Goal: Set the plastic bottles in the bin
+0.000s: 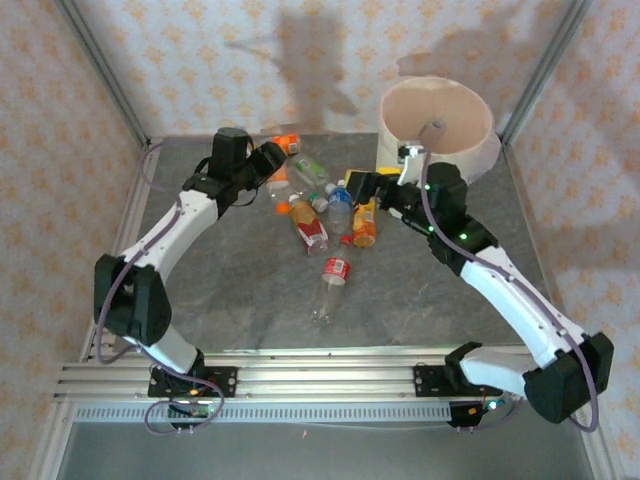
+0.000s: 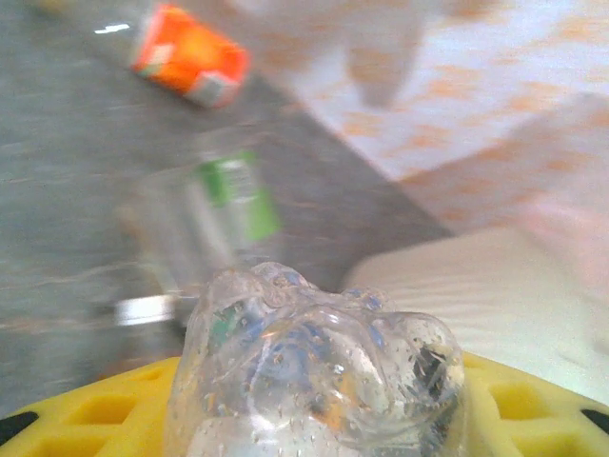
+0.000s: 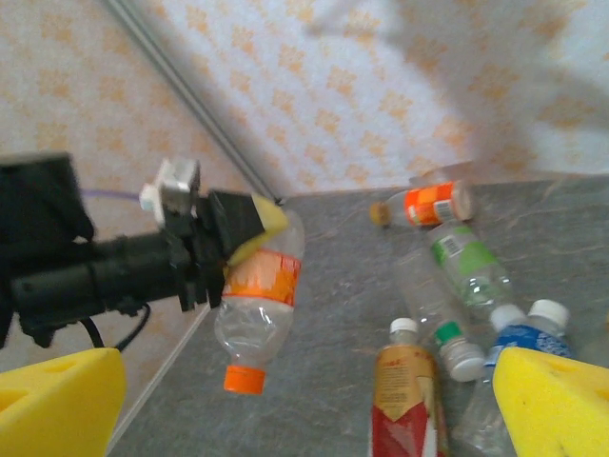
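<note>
Our left gripper (image 3: 249, 227) clamps the orange-labelled bottle (image 3: 257, 290), cap hanging down, clear of the table (image 1: 250, 300) beside the pile (image 1: 325, 215). We should get it to the bin (image 1: 482, 150) by handing it to our right gripper (image 1: 362, 187), whose jaws gape.

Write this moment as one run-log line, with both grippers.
left gripper: shut on orange-label bottle, lifted | right gripper: open near bottle pile | bin: upright

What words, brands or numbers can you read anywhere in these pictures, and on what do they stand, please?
No text is legible anywhere.
Label on the held orange-labelled bottle: too blurred.
Label on the green-labelled bottle: too blurred.
Label on the blue-labelled bottle: too blurred.
Label on the red-labelled bottle: too blurred.
</note>
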Available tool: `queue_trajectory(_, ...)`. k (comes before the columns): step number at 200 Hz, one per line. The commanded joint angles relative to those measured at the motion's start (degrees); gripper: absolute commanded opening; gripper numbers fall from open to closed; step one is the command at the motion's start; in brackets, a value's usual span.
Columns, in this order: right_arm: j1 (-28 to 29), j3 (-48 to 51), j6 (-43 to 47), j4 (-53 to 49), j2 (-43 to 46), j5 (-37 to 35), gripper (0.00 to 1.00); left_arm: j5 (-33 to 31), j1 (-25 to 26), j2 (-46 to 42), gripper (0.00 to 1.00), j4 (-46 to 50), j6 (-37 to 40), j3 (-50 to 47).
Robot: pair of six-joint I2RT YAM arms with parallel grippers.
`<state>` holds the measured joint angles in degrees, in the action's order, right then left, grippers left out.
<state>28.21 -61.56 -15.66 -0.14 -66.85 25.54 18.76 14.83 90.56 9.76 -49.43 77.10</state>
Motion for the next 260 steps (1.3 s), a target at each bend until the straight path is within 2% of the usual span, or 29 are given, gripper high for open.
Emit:
queue_trajectory(1, 2.2, -3.2, -2.9, 4.0, -4.2, 3.3, 0.99, 6.9, 1.7, -3.4, 0.49, -11.4, -1.5, -2.7)
queue_trajectory(46, 5.6, -8.3, -4.8, 7.3, -11.8, 9.2, 0.99, 11.9, 4.5, -6.4, 0.5, -20.5, -3.6, -3.1)
queue_trajectory(107, 6.0, -14.3, -7.2, 11.2, -22.0, 18.4, 1.0, 15.0, 6.3, -6.3, 0.5, -23.4, -5.3, -2.7)
queue_trajectory(129, 6.2, -15.1, -5.5, 11.1, -24.2, 18.4, 0.97, 15.3, 6.3, -6.1, 0.5, -23.9, -5.5, -2.7)
queue_trajectory(168, 6.2, -14.6, -5.3, 12.0, -24.5, 18.3, 0.83, 15.8, 6.3, -5.6, 0.5, -24.0, -5.9, -2.6)
queue_trajectory(196, 6.2, -13.8, -4.4, 11.1, -23.4, 14.5, 0.63, 14.3, 6.4, -5.9, 0.5, -22.9, -5.6, -3.3)
queue_trajectory(217, 6.2, -14.2, -2.6, 9.4, -23.0, 14.1, 0.52, 13.3, 6.5, -6.1, 0.5, -21.5, -4.9, -3.5)
queue_trajectory(247, 6.2, -14.4, -2.3, 9.2, -22.9, 14.2, 0.46, 13.3, 6.7, -6.6, 0.52, -19.8, -4.1, -3.5)
queue_trajectory(260, 6.2, -14.3, -2.2, 9.2, -22.7, 13.5, 0.45, 13.2, 6.7, -7.0, 0.6, -17.7, -3.1, -2.9)
